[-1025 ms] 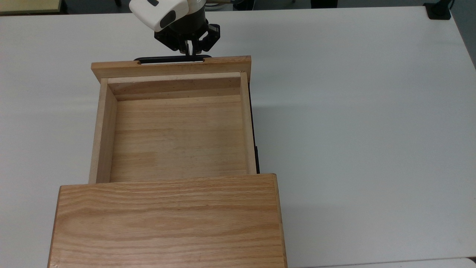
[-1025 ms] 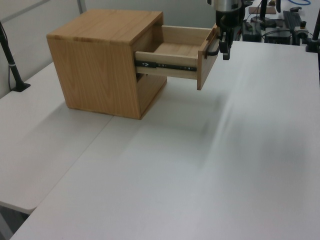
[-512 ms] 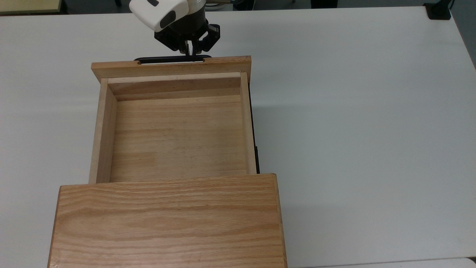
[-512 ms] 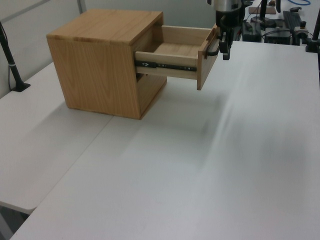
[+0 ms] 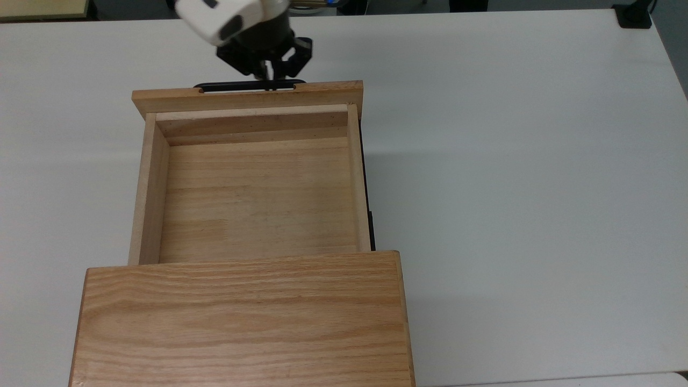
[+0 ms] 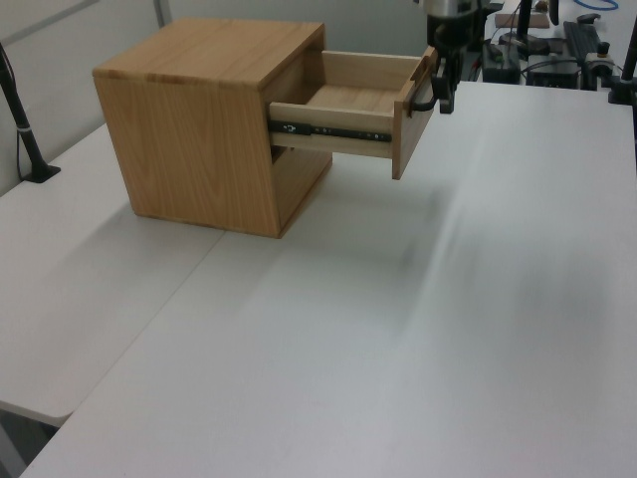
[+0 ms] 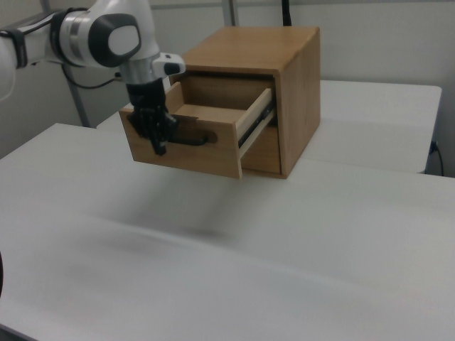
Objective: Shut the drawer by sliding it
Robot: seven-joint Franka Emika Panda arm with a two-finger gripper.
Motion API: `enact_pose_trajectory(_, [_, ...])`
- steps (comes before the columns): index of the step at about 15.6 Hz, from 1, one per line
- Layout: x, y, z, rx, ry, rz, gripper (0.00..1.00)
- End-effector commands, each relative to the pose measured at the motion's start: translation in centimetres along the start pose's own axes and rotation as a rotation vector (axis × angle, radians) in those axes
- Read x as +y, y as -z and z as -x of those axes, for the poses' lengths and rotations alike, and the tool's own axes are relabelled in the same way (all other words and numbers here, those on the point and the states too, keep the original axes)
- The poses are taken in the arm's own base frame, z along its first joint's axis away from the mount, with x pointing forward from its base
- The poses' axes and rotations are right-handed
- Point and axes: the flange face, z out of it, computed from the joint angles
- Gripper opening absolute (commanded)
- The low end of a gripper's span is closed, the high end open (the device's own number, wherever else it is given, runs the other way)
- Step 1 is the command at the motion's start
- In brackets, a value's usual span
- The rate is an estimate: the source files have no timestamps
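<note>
The drawer (image 5: 252,188) juts well out of its oak cabinet (image 5: 242,317) on the counter (image 5: 510,161). The tool (image 5: 267,72), fingers narrowed, sits against the black handle (image 5: 248,85), placed to shove the front inward.

We note arm (image 7: 99,35): glossy white rounded shells, dark grey disc cap at joint in right view, dark bands between segments. Wrist section below it short, silver-grey. In top view we see white rounded housing with small dark oval insets. Gripper (image 5: 263,67) black, angular, with splayed linkage bars either side; same black body in right view (image 7: 158,135). We see bit of blue and orange cabling behind arm in top view.
</note>
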Motion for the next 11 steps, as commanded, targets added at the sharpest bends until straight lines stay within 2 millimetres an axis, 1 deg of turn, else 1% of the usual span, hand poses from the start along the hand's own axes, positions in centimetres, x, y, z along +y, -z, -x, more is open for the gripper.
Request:
enact_pose_trajectory(1, [1.6, 1.6, -0.8, 0.001, -0.038, -0.015, 0.10])
enact_pose_trajectory(2, [1.9, 1.7, -0.8, 0.007, -0.044, -0.013, 0.10])
enact_pose_trajectory(6, [1.8, 1.1, -1.2, 0.009, -0.045, -0.014, 0.10])
enact_pose_trajectory(9, [1.6, 1.7, -2.2, 0.087, -0.052, -0.015, 0.10])
enact_pose_trajectory(11, [1.4, 1.4, -3.2, 0.136, -0.056, -0.014, 0.11])
